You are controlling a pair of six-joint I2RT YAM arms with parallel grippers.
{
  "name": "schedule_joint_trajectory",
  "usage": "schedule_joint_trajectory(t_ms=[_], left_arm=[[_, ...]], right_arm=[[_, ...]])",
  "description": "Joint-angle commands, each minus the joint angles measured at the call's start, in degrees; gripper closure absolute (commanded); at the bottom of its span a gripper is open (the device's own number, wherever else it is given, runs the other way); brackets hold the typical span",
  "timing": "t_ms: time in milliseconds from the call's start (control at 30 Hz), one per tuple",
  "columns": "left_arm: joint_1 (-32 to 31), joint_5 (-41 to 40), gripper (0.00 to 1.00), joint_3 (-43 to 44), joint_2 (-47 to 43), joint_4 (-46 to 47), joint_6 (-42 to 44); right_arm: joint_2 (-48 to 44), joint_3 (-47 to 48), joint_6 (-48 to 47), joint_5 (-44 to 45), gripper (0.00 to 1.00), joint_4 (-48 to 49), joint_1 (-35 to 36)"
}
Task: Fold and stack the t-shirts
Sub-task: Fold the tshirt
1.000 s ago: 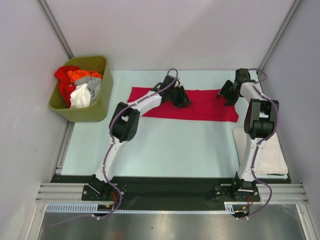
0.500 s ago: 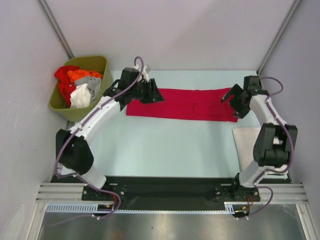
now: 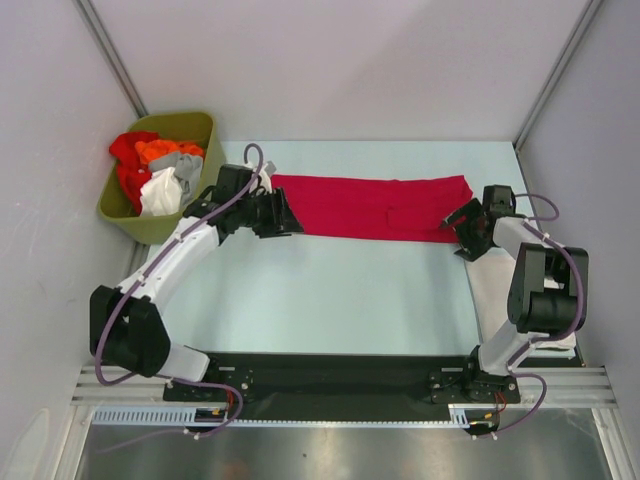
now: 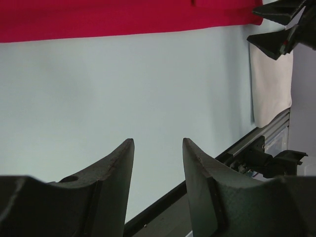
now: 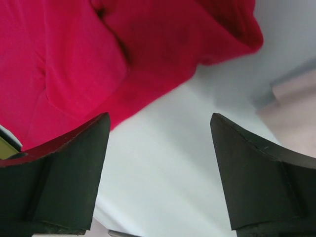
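Observation:
A crimson-red t-shirt (image 3: 370, 208) lies folded into a long flat strip across the far middle of the table; it also shows in the left wrist view (image 4: 123, 19) and the right wrist view (image 5: 98, 54). My left gripper (image 3: 283, 215) is open and empty at the strip's left end, near its front edge. My right gripper (image 3: 461, 228) is open and empty at the strip's right front corner. An off-white t-shirt (image 3: 540, 315) lies folded at the right edge, partly under the right arm, and shows in the left wrist view (image 4: 269, 89).
An olive-green bin (image 3: 196, 212) at the far left holds red, orange, grey and white shirts (image 3: 160, 170). The black front rail (image 3: 330, 365) runs along the table's near edge. Grey walls stand on the left, back and right.
Both grippers have let go of the red shirt and drawn back toward the near side. The shirt still lies as a long strip, about where it was.

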Motion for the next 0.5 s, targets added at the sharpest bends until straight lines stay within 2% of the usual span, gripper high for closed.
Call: schedule_joint_trajectory(t_ms=[0,267,467], left_arm=[[1.23,2.47,0.50,-0.27,-3.53,1.08,1.27],[2.90,3.00,0.50,-1.33,-4.15,0.20,1.36],[3.60,5.10,0.50,-0.36,-1.25,0.99,2.15]], right_arm=[[1.39,-0.04,1.22,-0.17,0.15,8.47,-1.08],[4.72,-1.71,1.93,1.76,0.23,13.48,-2.49],[6.05,-1.10,1.40,5.90,0.26,14.89,-3.19]])
